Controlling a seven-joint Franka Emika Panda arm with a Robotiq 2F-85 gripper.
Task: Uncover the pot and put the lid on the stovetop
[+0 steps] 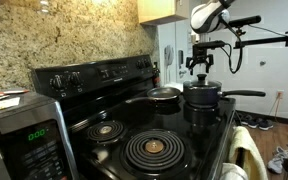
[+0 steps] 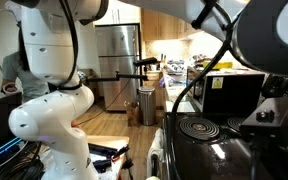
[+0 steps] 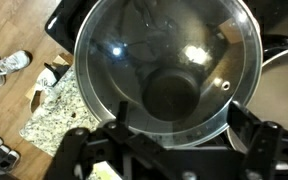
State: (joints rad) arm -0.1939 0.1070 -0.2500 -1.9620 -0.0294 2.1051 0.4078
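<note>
The black pot (image 1: pixel 203 103) stands on the stovetop (image 1: pixel 184 130) at the far right burner, its long handle (image 1: pixel 246 94) pointing right. The see-through lid (image 1: pixel 201 87) sits on it. In the wrist view the lid (image 3: pixel 134 50) fills the frame, with its dark knob (image 3: pixel 171 95) near the middle. My gripper (image 1: pixel 199 66) hangs a little above the lid, and in the wrist view the gripper (image 3: pixel 181 125) is open, one finger on each side, just off the knob. It holds nothing.
A shallow frying pan (image 1: pixel 164 95) sits just left of the pot. Coil burners (image 1: pixel 154 150) lie in front, and the knob panel (image 1: pixel 94 75) rises at the back. A grey microwave (image 1: pixel 24 135) stands at the near left. The robot's white base (image 2: pixel 49 120) shows beside the stove.
</note>
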